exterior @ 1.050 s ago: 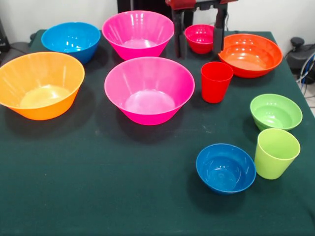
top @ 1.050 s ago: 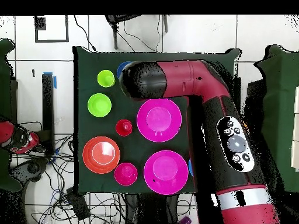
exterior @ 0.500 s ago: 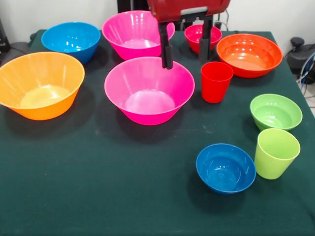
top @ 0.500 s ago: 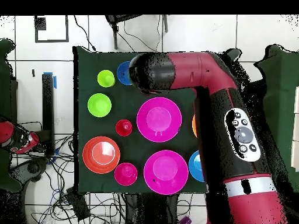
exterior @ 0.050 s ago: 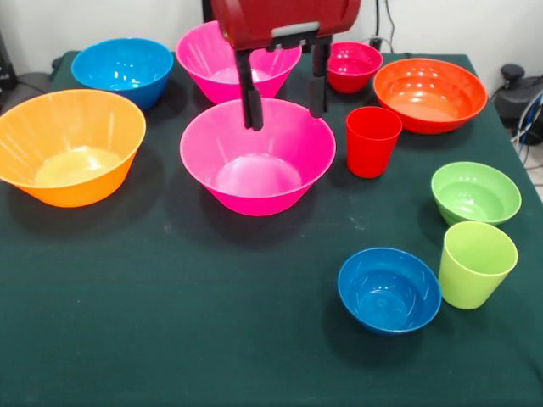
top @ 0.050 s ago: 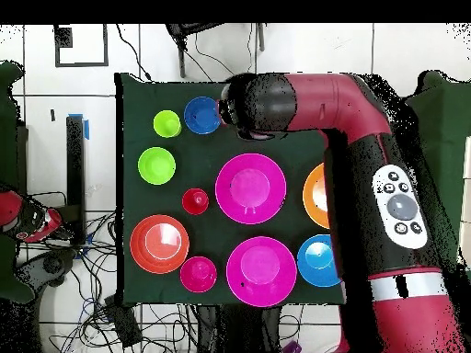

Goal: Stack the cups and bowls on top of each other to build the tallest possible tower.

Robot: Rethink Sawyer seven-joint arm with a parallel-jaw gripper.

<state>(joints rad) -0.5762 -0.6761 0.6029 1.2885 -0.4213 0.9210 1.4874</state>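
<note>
My gripper (exterior @ 0.050 s ago: pixel 284 120) hangs open and empty high over bare cloth on the camera's side of the nearer pink bowl (exterior @ 0.050 s ago: pixel 257 161), fingers (exterior @ 0.050 s ago: pixel 252 106) straddling nothing. The red cup (exterior @ 0.050 s ago: pixel 372 140) stands just right of that bowl. The lime green cup (exterior @ 0.050 s ago: pixel 475 263) sits front right, beside the small blue bowl (exterior @ 0.050 s ago: pixel 389 288) and the small green bowl (exterior @ 0.050 s ago: pixel 475 192). At the back are the small red bowl (exterior @ 0.050 s ago: pixel 355 65), the wide red-orange bowl (exterior @ 0.050 s ago: pixel 431 91) and a second pink bowl (exterior @ 0.050 s ago: pixel 208 59). Every piece stands singly on the cloth. From overhead, the arm (top @ 0.050 s ago: pixel 276 101) hides the gripper.
A yellow-orange bowl (exterior @ 0.050 s ago: pixel 68 144) and a mid-sized blue bowl (exterior @ 0.050 s ago: pixel 123 68) fill the left side of the green table (exterior @ 0.050 s ago: pixel 170 322). Overhead, the arm covers part of the orange bowl (top @ 0.050 s ago: pixel 313 195). Cables lie on the floor (top @ 0.050 s ago: pixel 55 267) beside the table.
The gripper has moved left and toward the camera in the front view, to over bare cloth in front of the nearer pink bowl. It stays open. No piece has moved.
</note>
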